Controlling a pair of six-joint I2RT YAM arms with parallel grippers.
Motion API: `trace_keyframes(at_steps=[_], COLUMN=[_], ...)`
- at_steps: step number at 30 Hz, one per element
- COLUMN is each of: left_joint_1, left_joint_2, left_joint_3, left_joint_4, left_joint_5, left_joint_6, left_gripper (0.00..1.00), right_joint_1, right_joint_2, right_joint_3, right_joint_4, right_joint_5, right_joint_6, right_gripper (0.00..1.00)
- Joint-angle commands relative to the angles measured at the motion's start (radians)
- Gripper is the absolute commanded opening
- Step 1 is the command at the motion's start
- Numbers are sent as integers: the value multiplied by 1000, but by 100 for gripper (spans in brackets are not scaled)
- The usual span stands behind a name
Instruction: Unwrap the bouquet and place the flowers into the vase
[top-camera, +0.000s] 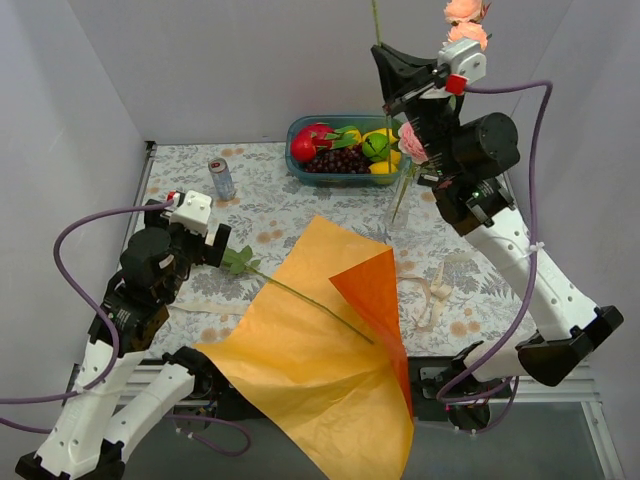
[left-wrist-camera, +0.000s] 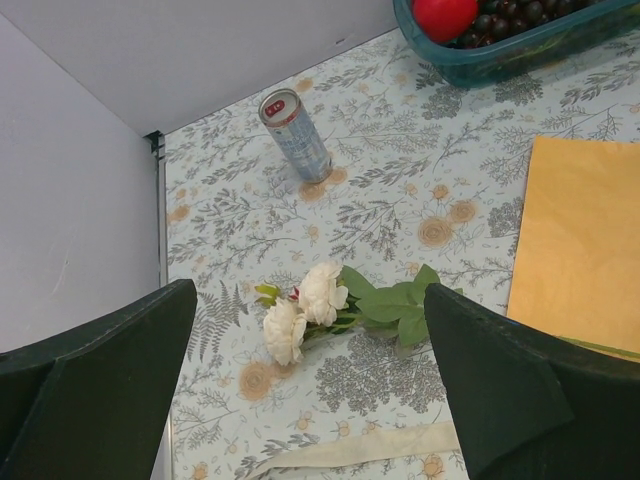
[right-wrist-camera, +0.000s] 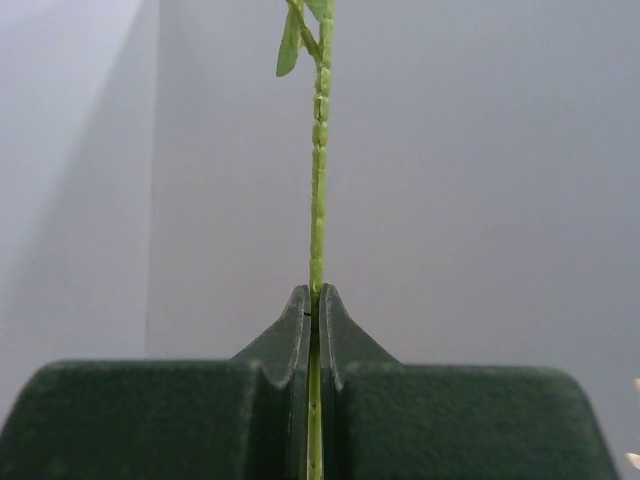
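Note:
The orange wrapping paper (top-camera: 320, 370) lies unfolded at the table's near edge. One long-stemmed flower (top-camera: 300, 295) lies across it. Its cream-white roses (left-wrist-camera: 300, 312) and leaves (left-wrist-camera: 390, 300) rest on the tablecloth, well below the wide-open jaws of my left gripper (left-wrist-camera: 310, 298) (top-camera: 222, 243), which hovers above without touching them. My right gripper (top-camera: 381, 52) is raised high at the back, shut on a thin green stem (right-wrist-camera: 318, 180) that runs upward. The clear glass vase (top-camera: 398, 215) stands below it with a pink rose (top-camera: 411, 140) in it. Peach roses (top-camera: 465, 18) show behind the right wrist.
A silver can (top-camera: 221, 178) (left-wrist-camera: 296, 135) stands at the back left. A blue tub of fruit (top-camera: 345, 148) (left-wrist-camera: 520, 45) sits at the back. Cream ribbon (top-camera: 432, 292) (left-wrist-camera: 350, 450) lies loose on the floral tablecloth. White walls close in both sides.

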Motion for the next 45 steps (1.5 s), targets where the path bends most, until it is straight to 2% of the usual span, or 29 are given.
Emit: trace_keyframes(at_steps=[1,12,15,23,28,30,33,36,41,45], left_joint_1=[6,7,7,7,7,7,7,7,7,7], left_joint_2=[2,19,24,42,40,39,37,34,28,24], left_joint_3=[-10,-7,1,3,-5,-7,-7,-11,-28,-42], left_joint_4=[19,25,23,25,25,25,23,23,26,31], left_joint_5=[6,10,14,20,17,14,10,9,4,3], left_joint_6=[6,6,15,8,6,8,12,17,19,19], left_gripper=[98,98,98,98,98,98,98,98,98,98], right_joint_1=[-24,-27,-27,-30,-85,-142,-222,-275,-346,-369], right_joint_2=[-79,-251,-321,-306,-314,-318,-328,-317,-277,-220], right_joint_3=[30,-158,-301,-402,-589,-645,-691,-777,-818,-815], right_joint_4=[60,-35,74,241,576,673,671,827,895,999], right_joint_5=[38,297,336,466,477,439,422,385,351,315], right_joint_6=[-46,-135,-178,-328,-439,-380,-214,-145,64,83], right_gripper=[1,1,1,1,1,1,1,1,1,1])
